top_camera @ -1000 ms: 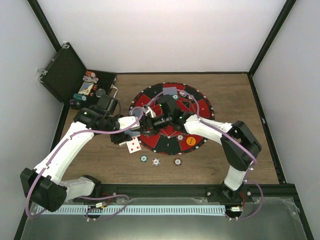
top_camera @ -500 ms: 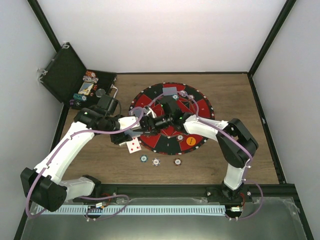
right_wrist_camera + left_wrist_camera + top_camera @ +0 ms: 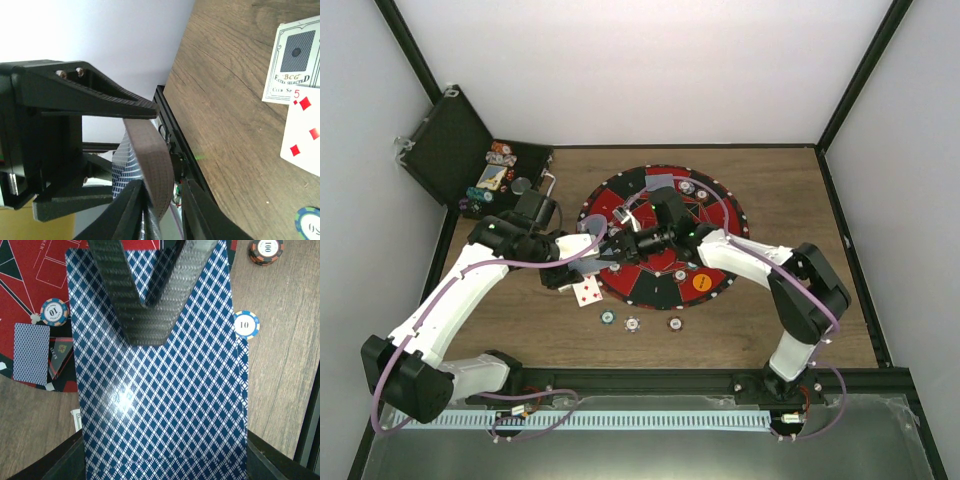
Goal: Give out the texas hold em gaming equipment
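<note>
Gripping the deck (image 3: 160, 405) between its black fingers, the left gripper (image 3: 572, 258) hangs over the table (image 3: 800, 300) at the left rim of the mat (image 3: 720, 215), with the blue-diamond backs facing its wrist camera.

The right gripper (image 3: 145, 332) reaches in from the right. Its carbon-weave fingers (image 3: 115, 285) lie over the deck's right end and narrow to a V. In the right wrist view they stand close together, one on each side of the deck's edge. Whether they pinch a card cannot be told.

Below the two grippers, a five of diamonds (image 3: 588, 291) lies face up on the wood, just near the mat's left rim. In the right wrist view it overlaps a corner of a BCG card (image 3: 292, 60).

A row of three chips (image 3: 633, 323) sits nearer on the table, apart from the mat.

On the mat:
- Two cards lie face down.
- A chip (image 3: 54, 311) marked 10 sits just beside one of them.
- An orange disc (image 3: 701, 281) rests on the near right part.

The case (image 3: 460, 150) stands open in the far left corner, with more chips inside it.
</note>
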`<state>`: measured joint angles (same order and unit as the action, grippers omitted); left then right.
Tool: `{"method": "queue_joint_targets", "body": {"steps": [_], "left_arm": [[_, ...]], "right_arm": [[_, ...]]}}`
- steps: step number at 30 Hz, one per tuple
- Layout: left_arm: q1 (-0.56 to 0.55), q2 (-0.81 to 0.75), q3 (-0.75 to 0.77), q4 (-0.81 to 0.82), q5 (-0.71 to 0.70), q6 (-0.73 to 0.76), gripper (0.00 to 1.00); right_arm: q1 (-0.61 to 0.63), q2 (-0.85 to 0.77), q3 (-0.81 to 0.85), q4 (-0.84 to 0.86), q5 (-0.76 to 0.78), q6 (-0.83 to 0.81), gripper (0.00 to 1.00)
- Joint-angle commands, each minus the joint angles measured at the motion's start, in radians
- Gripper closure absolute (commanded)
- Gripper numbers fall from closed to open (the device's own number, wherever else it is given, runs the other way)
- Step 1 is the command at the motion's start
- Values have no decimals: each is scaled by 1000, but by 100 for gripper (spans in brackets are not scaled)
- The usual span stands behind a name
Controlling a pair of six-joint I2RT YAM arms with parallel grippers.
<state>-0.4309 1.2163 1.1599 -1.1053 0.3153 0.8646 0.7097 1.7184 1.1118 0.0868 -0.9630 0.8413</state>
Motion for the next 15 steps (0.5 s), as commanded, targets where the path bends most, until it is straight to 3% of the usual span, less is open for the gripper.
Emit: {"method": "queue_joint_targets", "body": {"steps": [1, 6, 15], "left_arm": [[1, -21, 5, 17, 33, 9, 96], [0, -18, 6, 19, 32, 10, 96], [0, -14, 2, 20, 23, 11, 96]], "right_arm": [[-15, -34, 6, -88, 56, -24, 81], [-24, -66, 13, -128, 66, -43, 98], [-120, -140, -47, -198, 50, -98, 99]]}}
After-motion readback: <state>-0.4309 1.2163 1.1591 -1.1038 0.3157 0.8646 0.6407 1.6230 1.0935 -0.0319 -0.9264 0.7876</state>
